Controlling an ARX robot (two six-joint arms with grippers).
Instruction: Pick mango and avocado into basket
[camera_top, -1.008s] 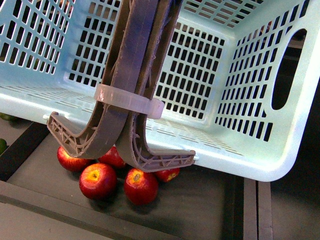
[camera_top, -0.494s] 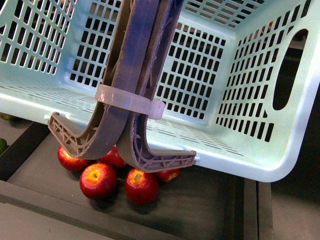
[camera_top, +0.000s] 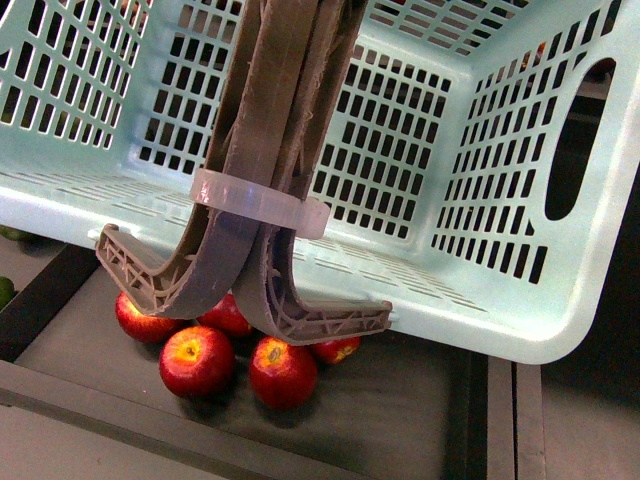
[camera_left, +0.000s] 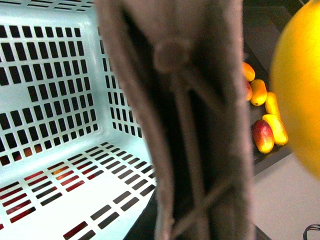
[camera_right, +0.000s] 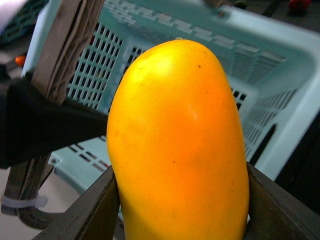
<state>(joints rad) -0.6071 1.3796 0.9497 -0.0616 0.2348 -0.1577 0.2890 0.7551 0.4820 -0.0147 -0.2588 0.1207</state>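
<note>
Right claw (camera_right: 182, 215) clenched on mango (camera_right: 177, 135) near basket (camera_top: 480, 320); red apples (camera_top: 197, 362) on dark shelf (camera_top: 400, 400)

Five red apples (camera_top: 197, 362) lie close together in a dark grey tray (camera_top: 400, 400). The two in front show a yellow patch around the stem, and the three behind them are partly covered from above. At the left edge a green fruit (camera_top: 5, 291) is seen only in part. In the left wrist view, several small orange, yellow and red fruits (camera_left: 262, 136) lie on a dark shelf (camera_left: 267, 156).

Basket (camera_top: 520, 335) and handles (camera_top: 270, 150) partly hide apples (camera_top: 196, 361).
</note>
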